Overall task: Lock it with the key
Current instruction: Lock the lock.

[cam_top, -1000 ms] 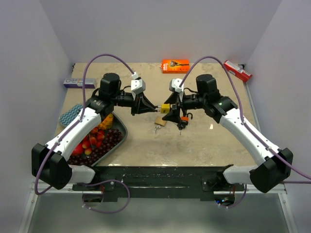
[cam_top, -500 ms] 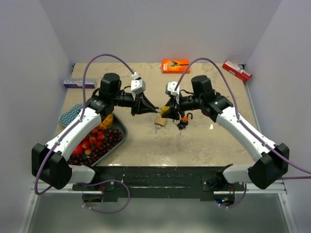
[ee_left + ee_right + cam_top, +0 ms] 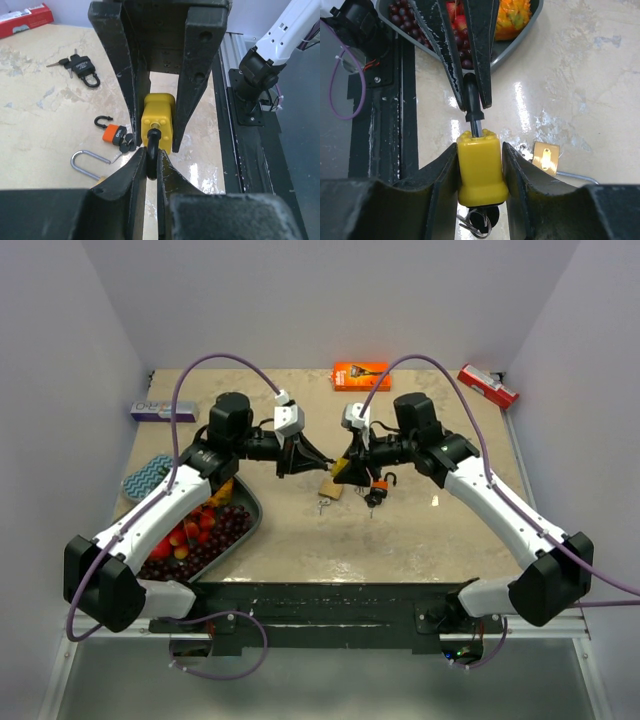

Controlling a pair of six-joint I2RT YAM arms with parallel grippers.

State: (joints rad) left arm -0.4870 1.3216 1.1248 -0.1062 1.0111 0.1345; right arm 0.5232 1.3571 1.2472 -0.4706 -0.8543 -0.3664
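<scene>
My right gripper [image 3: 346,466] is shut on a yellow padlock [image 3: 342,468] and holds it above the table. In the right wrist view [image 3: 480,156] the padlock [image 3: 478,170] sits squeezed between both fingers. My left gripper [image 3: 319,458] is shut on a black-headed key [image 3: 151,152]. The key's blade is in the keyhole of the yellow padlock [image 3: 159,121]. In the right wrist view the key [image 3: 472,105] runs from the left gripper's fingers down into the lock. The two grippers face each other tip to tip at the table's middle.
Below the grippers lie a brass padlock [image 3: 90,164], an orange padlock [image 3: 112,134] and a black padlock with keys [image 3: 82,65]. A grey tray of fruit [image 3: 243,523] stands front left. An orange box [image 3: 361,374], a red box [image 3: 489,386], a purple box [image 3: 160,410] and a sponge [image 3: 146,477] lie around the edges.
My right gripper has closed on the yellow padlock, and my left gripper has moved slightly right. The key still sits in the lock.
</scene>
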